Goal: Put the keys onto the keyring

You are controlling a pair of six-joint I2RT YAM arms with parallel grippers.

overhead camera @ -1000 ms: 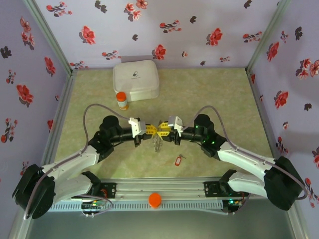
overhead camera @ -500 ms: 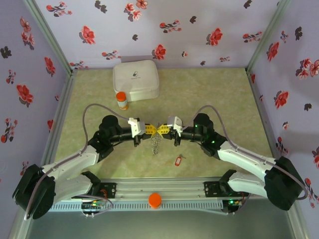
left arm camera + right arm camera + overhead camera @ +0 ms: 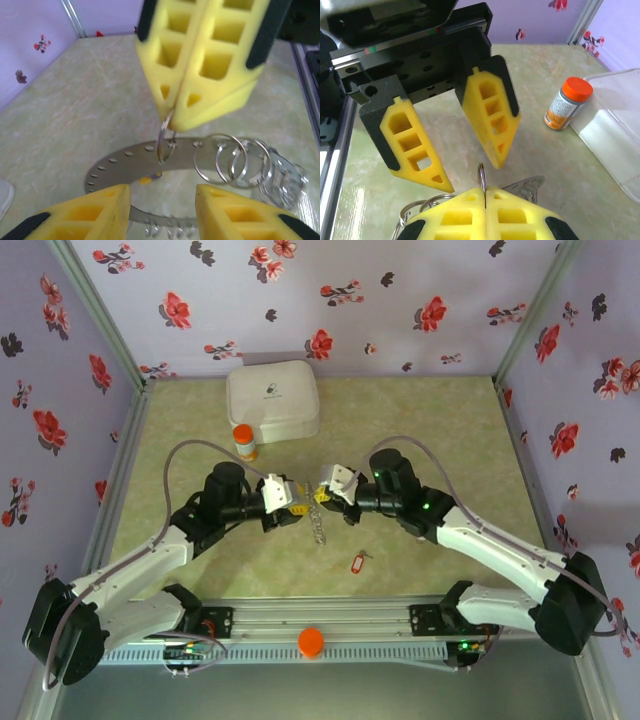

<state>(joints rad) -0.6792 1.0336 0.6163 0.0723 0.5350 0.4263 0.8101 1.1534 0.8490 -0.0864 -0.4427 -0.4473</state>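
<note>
While the overhead view is showing both arms meeting over the middle of the table (image 3: 450,440), I am recording the right gripper (image 3: 485,194) as closed. Its two yellow foam pads are pressing flat together, pinching a thin wire ring (image 3: 164,140) at their tips. That ring is passing through a hole in the keyring (image 3: 120,167), a flat, dull-grey metal band that is curved and punched with a row of small holes along its edge. The band is hanging limply just below the closed right jaws. A cluster of bright round split rings (image 3: 231,160) is hanging from the same band, off to one side of those jaws.

The left gripper (image 3: 161,192) is standing open directly opposite, its hollow-celled yellow pads apart and holding nothing. The pinched ring is sitting just beyond their tips, in line with the gap and touching neither pad.

The red-tagged key (image 3: 358,562), with its small oblong plastic tag, is lying flat on the mottled green table surface. It is well apart from both jaws, on the arm-base side of the right gripper.

An orange-capped bottle (image 3: 567,102) is standing upright beyond the left jaws, beside a smooth white case (image 3: 615,150).
</note>
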